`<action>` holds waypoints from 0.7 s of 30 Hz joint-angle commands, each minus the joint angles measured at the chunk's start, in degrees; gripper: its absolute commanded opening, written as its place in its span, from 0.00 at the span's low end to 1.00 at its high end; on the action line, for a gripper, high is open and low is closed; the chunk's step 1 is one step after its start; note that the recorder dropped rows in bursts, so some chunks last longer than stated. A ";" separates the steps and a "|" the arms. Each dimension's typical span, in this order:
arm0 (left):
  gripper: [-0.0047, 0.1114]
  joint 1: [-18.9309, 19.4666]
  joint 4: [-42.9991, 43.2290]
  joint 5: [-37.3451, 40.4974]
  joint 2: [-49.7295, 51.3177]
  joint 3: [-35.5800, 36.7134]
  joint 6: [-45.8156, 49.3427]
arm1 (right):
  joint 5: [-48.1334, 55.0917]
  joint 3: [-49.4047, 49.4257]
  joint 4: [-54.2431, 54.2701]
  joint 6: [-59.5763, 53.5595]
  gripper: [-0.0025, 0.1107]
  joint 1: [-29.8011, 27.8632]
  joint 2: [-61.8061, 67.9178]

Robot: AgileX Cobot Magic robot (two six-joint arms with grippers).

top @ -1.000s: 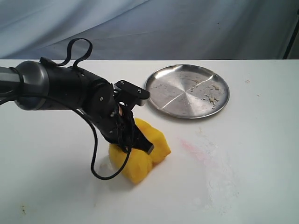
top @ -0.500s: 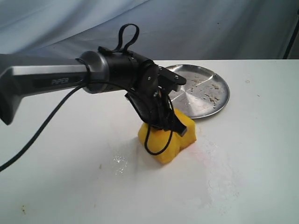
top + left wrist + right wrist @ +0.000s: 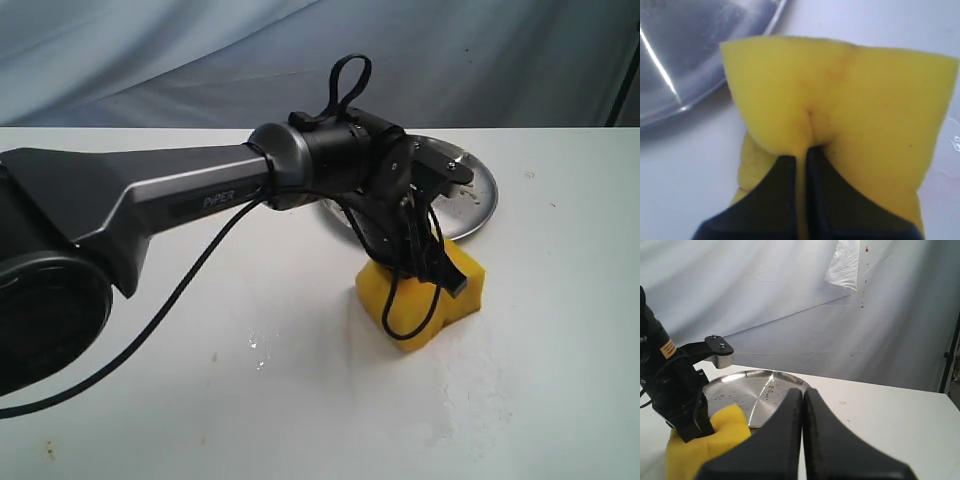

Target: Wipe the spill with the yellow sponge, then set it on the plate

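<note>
Clearly the thick bright yellow foam sponge point(image 3: 464, 292) is soft and light: where the left gripper point(image 3: 445, 278) pinches it, the foam puckers into a deep crease, and the left wrist view shows the two black fingers point(image 3: 782, 175) squeezed almost together on a thin fold of it point(image 3: 850, 95). It will likely spring back when let go, and if it has soaked up liquid it may drip under a hard squeeze. The middle of the top face seems the right place to hold it, since an edge grip would let the block flop.

The sponge sits on the white desk point(image 3: 560, 320) towards the far edge, right of middle, just in front of the round shiny silver metal plate point(image 3: 486, 196). I cannot tell whether they touch. I cannot pick out the spill in any view; a small patch of clear droplets point(image 3: 255, 350) glistens nearer the front edge.

Only the right wrist view shows the right gripper point(image 3: 802, 395), its fingers pressed together on nothing, hovering short of the plate point(image 3: 740, 387). Only the exterior view shows the sponge's underside meeting the desk.
</note>
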 commanded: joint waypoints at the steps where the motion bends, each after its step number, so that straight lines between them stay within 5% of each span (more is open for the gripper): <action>1: 0.04 -3.17 -6.15 2.36 1.48 -0.09 5.41 | -0.17 0.21 -0.39 0.15 0.02 -0.47 -0.14; 11: 0.04 -6.88 -5.23 10.98 -0.29 4.55 8.49 | -0.17 0.21 -0.39 0.05 0.02 -0.47 -0.14; 21: 0.04 -3.93 -0.81 1.01 -11.75 23.54 6.09 | -0.17 0.21 -0.39 0.05 0.02 -0.47 -0.14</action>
